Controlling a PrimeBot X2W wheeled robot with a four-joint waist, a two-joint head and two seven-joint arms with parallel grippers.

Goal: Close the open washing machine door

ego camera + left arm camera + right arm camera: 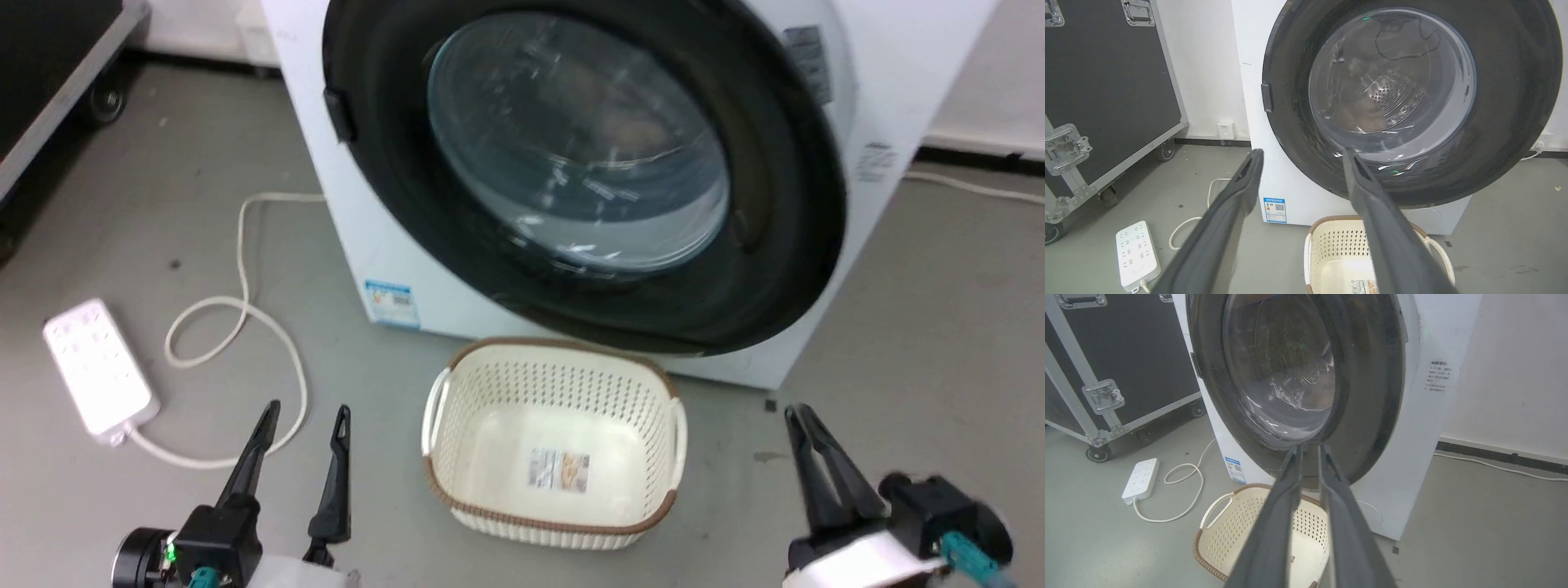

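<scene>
The white washing machine (343, 204) stands ahead of me on the grey floor. Its big black-rimmed washing machine door (775, 204) with the clear glass bowl is swung open from the machine's front. My left gripper (309, 408) hovers low at the left, open and empty, well short of the machine. In the left wrist view its fingers (1372, 196) frame the door (1515, 102). My right gripper (798, 412) is low at the right, its fingers almost together with nothing between them. In the right wrist view it (1309, 447) points at the door's (1372, 375) lower rim.
A cream perforated basket (563, 347) sits on the floor right before the machine, between my arms. A white power strip (98, 367) with a looping cable (245, 302) lies at the left. A black wheeled flight case (1106, 81) stands beyond it.
</scene>
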